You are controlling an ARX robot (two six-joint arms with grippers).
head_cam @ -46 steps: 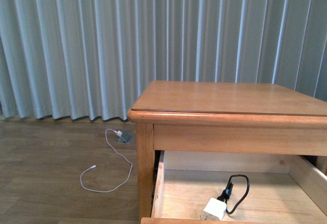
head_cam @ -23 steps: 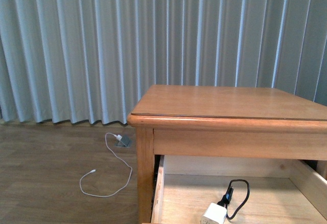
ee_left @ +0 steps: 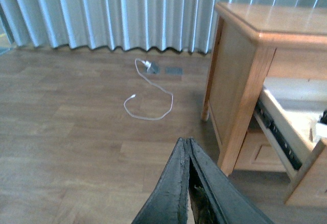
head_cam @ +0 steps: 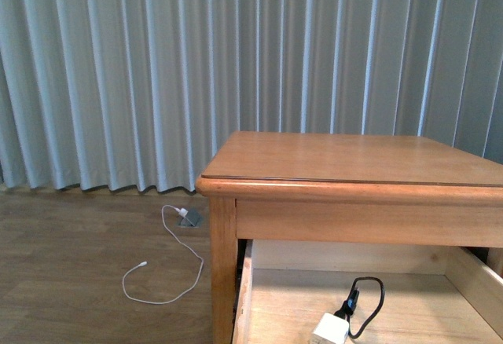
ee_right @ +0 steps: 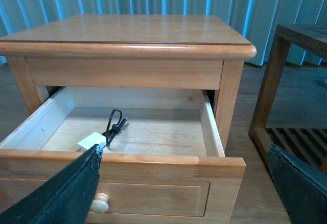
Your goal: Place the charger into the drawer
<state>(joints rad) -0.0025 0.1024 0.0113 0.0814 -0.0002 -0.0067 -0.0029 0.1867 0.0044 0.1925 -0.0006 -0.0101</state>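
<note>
On nightstand [head_cam: 354, 159], drawer [ee_right: 153, 158] seen open. Inside, charger [ee_right: 92, 141] laid, 5 o'clock in front view. Nothing held: right gripper [ee_right: 184, 149] spread wide, left gripper [ee_left: 186, 141] pinched together. Risk: drawer jammed if shoved off-centre.

White charger [ee_right: 92, 141] lies inside the open drawer [ee_right: 153, 158].

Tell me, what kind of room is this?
Probably a bedroom: there is a wooden nightstand with its drawer pulled open, long curtains hanging behind it, and a wood floor.
</note>
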